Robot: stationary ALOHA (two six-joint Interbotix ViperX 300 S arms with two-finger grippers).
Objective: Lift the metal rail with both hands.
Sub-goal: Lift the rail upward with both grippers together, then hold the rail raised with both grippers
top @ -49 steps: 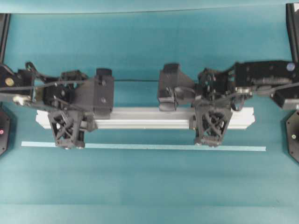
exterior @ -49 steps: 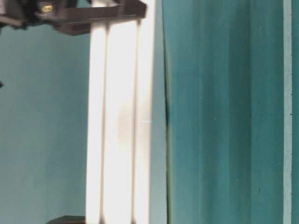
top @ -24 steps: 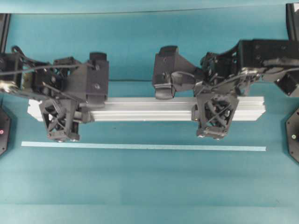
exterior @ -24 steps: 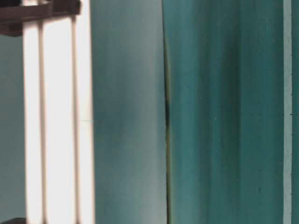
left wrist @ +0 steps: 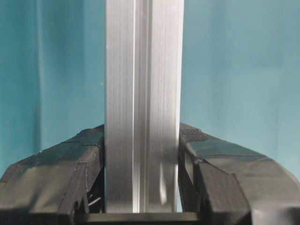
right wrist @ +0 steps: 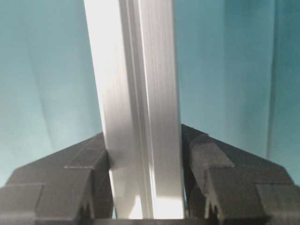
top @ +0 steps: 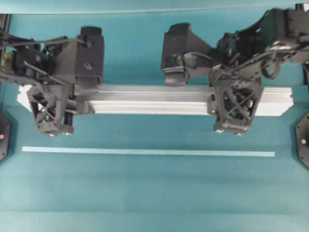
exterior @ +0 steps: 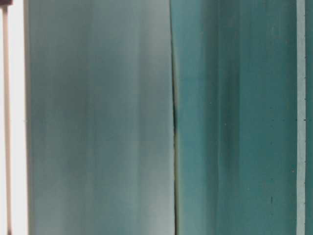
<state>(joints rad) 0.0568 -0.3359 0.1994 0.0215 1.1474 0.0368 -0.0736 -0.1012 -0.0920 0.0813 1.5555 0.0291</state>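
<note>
The metal rail [top: 154,100] is a long silver grooved bar that hangs level above the teal table, held near both ends. My left gripper [top: 52,107] is shut on it close to its left end. My right gripper [top: 235,104] is shut on it towards its right end. In the left wrist view the rail [left wrist: 143,93] runs straight up between the black fingers [left wrist: 79,164] of the left gripper [left wrist: 142,140], which press on both its sides. The right wrist view shows the same rail [right wrist: 138,93] clamped in the right gripper [right wrist: 144,140]. The table-level view catches only a bright sliver of the rail [exterior: 14,122] at the left edge.
A thin pale-blue tape strip [top: 145,152] lies flat on the table, parallel to the rail and nearer the front edge; it also shows as a narrow line [exterior: 301,117] at the right of the table-level view. Black arm bases stand at both table sides.
Both arms have carried the rail upward together. It looms larger and further back in the overhead view and has slid almost out of the table-level view. Both grips are unchanged.
</note>
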